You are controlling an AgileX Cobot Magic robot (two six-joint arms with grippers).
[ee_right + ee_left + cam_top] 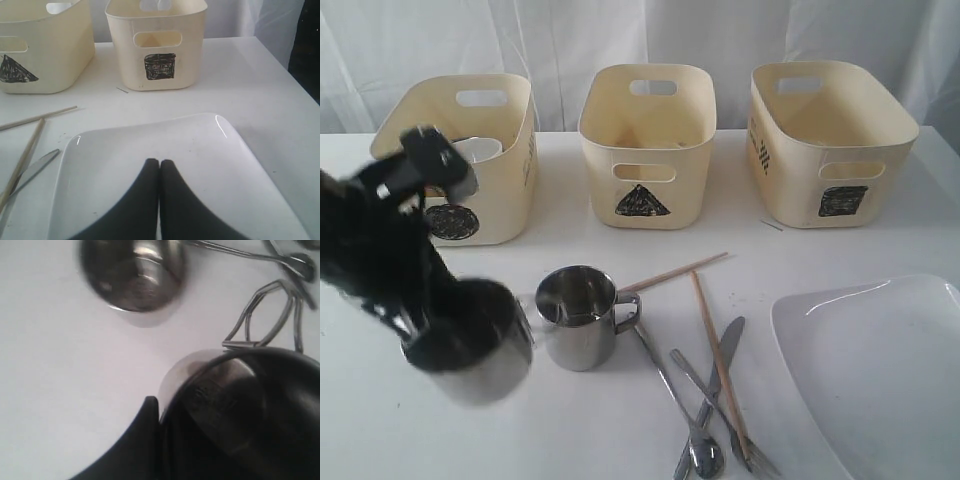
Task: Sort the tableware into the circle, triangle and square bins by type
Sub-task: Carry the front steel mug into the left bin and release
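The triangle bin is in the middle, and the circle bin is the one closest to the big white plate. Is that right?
Not quite. The triangle bin is in the middle, but the one closest to the big white plate is the square bin. The circle bin sits at the far left end. The exterior view shows it.

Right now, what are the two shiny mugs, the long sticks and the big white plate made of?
Standing mug and gripped mug: likely polished steel; both are silvery, and the standing one shows mirror-like reflections.
Chopsticks: probably wood or bamboo; matte, pale tan.
Large white plate: looks like glazed ceramic, glossy with bright highlights, though hard plastic is possible.
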